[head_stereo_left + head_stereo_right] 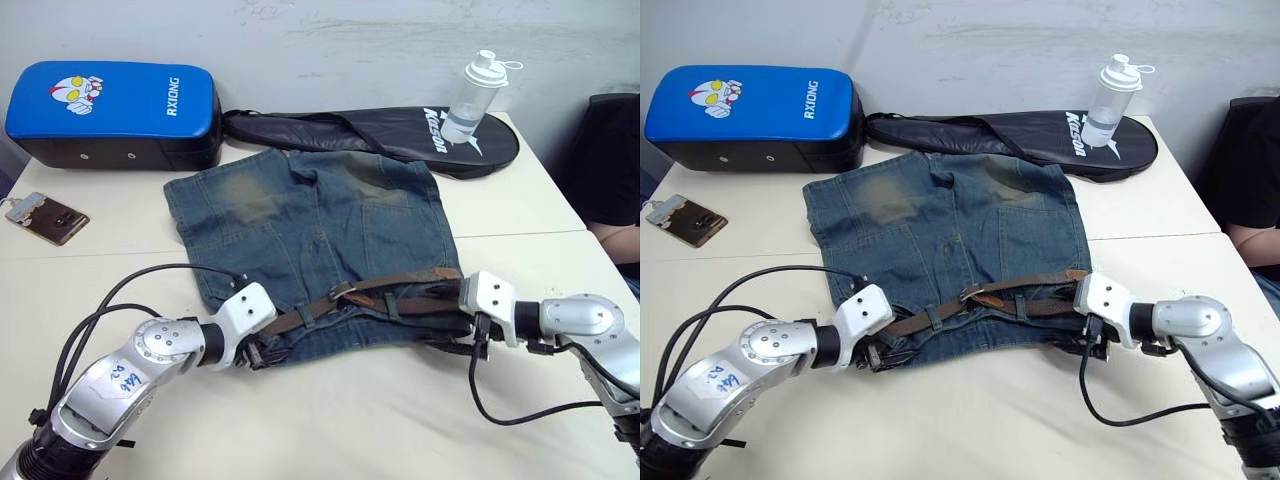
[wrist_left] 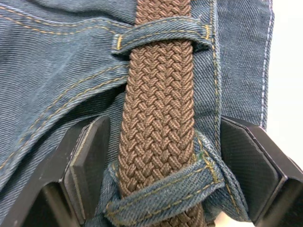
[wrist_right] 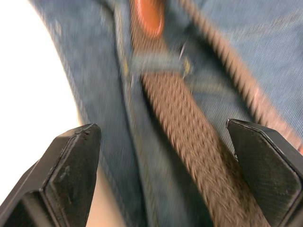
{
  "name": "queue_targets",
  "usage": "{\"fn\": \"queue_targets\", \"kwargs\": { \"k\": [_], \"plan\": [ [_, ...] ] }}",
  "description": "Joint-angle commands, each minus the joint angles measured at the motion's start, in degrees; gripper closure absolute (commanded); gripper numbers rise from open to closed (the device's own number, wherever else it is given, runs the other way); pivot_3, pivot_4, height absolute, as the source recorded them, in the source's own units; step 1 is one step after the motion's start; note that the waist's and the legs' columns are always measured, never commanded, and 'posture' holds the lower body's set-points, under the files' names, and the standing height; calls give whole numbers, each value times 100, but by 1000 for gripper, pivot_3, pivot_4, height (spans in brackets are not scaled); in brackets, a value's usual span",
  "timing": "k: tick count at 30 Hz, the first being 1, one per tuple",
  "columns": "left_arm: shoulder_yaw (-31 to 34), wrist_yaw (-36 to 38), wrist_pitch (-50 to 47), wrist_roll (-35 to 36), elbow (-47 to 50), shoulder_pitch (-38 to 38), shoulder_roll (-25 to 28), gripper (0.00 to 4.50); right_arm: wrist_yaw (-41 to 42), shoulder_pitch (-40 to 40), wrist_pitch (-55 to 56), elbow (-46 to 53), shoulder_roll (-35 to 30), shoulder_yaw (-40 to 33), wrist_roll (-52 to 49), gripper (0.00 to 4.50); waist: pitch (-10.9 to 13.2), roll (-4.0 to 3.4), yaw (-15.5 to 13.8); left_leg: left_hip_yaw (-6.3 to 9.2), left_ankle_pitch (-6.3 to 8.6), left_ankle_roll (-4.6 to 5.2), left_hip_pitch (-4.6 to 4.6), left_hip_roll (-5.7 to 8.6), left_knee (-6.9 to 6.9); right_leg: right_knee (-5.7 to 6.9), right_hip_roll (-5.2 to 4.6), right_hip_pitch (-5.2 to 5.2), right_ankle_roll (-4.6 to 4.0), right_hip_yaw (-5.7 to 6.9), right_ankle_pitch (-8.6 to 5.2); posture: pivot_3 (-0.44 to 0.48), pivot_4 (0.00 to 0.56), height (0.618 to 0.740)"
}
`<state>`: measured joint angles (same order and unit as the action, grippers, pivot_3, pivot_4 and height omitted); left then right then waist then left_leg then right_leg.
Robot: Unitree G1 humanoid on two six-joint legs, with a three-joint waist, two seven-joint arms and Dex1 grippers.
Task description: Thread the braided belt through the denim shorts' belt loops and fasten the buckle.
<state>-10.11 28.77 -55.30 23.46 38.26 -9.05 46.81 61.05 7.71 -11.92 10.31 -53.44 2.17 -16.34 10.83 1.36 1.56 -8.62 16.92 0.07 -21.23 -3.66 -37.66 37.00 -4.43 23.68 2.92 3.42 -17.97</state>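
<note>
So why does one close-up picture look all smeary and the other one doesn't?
Right wrist view: the braided belt and denim shorts are streaked, probably motion blur. Left wrist view: the weave and the belt loops look crisp.

Both arms are built of rounded silver-grey segments with white wrist housings, and black cables are looped along them. A white label with blue handwriting is stuck on the left arm (image 1: 113, 385). Black, wedge-shaped fingers (image 2: 87, 165) are fitted.
</note>
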Motion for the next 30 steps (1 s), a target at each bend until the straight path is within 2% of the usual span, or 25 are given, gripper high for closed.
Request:
{"fn": "queue_targets", "kwargs": {
  "k": [1,4,7,10,12,14,15,17,19,24,30],
  "plan": [
    [238,-61,-21,-74,96,65,-37,643,-65,4,527,-299,-24,-18,443,0,0,0,-3,0,1,1,1,0,0,1,0,0,0,0,0,0,150,740],
    [360,-79,-46,-79,95,150,-33,643,-238,20,695,-520,126,-39,629,0,0,0,1,0,-1,-1,1,0,1,0,0,0,0,1,0,0,150,740],
    [533,-72,-62,-57,113,272,-29,1490,-305,36,578,-649,293,-132,499,0,-2,2,18,0,-2,-3,3,-2,2,1,2,-1,0,1,1,0,150,740],
    [665,-40,14,-128,96,436,64,2759,-170,41,469,-727,334,-145,371,883,-2,3,20,0,-2,-4,7,-2,4,2,2,-2,-2,1,2,0,150,740],
    [752,-59,114,-194,49,514,78,3571,-122,58,466,-772,326,-132,375,1828,-2,2,16,0,-1,-2,8,-3,4,2,1,-2,-4,2,2,0,150,740],
    [810,-95,269,-292,-18,577,99,4063,-89,68,422,-800,347,-147,326,2704,-2,3,17,0,0,0,8,-3,6,2,1,-2,-4,2,3,0,150,740],
    [856,-137,398,-380,-96,639,105,4094,-86,69,348,-825,390,-182,239,2965,-2,3,13,0,0,0,8,-3,7,1,1,-2,-4,2,3,0,150,740],
    [948,-199,667,-541,-261,780,97,4105,-88,86,251,-899,439,-216,155,3971,-4,6,15,0,0,0,11,-2,16,-2,1,-2,-4,2,3,0,150,740],
    [1057,-320,988,-732,-470,906,30,4105,-202,172,287,-1081,491,-235,234,4500,-4,6,18,0,0,3,13,-2,25,-3,1,-1,-6,2,2,0,150,740],
    [1501,-528,2140,-1064,-1288,1403,-230,4105,-391,495,1365,-2004,527,-128,810,4500,-4,6,23,-2,-3,12,16,-2,31,-7,-2,0,-15,5,8,0,150,740],
    [2269,-245,3857,-655,-1954,2202,-995,4106,-322,642,1536,-3256,553,-189,631,4500,-17,22,21,-1,-5,15,16,-5,34,-12,-4,-2,-22,17,12,0,150,740]
  ]
}}
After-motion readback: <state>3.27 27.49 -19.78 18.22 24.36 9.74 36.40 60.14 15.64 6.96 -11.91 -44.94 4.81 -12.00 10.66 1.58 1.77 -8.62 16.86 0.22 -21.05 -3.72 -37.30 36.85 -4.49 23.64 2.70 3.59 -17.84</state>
